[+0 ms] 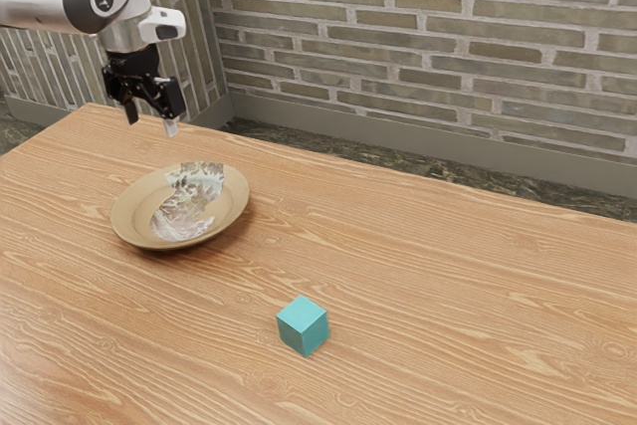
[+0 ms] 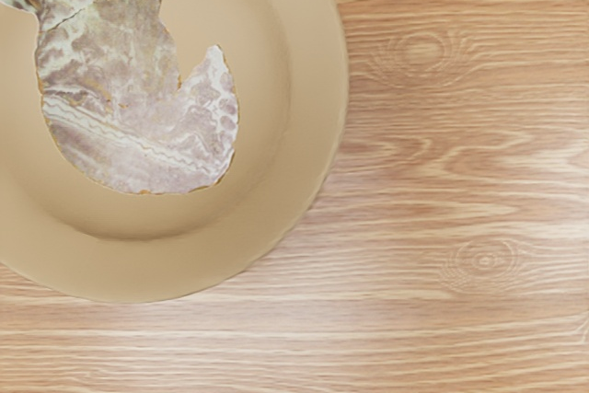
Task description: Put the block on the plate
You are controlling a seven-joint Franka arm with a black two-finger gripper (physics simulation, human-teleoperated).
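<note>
Exterior view: gripper (image 1: 151,121) higher than plate (image 1: 129,211), jaws spread; teal block (image 1: 303,325) on desk (image 1: 448,286), well apart from plate. Wrist view: wavy lines (image 2: 129,143) across plate's marbled patch (image 2: 115,62).

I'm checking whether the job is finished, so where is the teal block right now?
In the exterior view, the teal block sits on the bare wooden table, nearer the viewer than the plate and toward the view's right of it.
</note>
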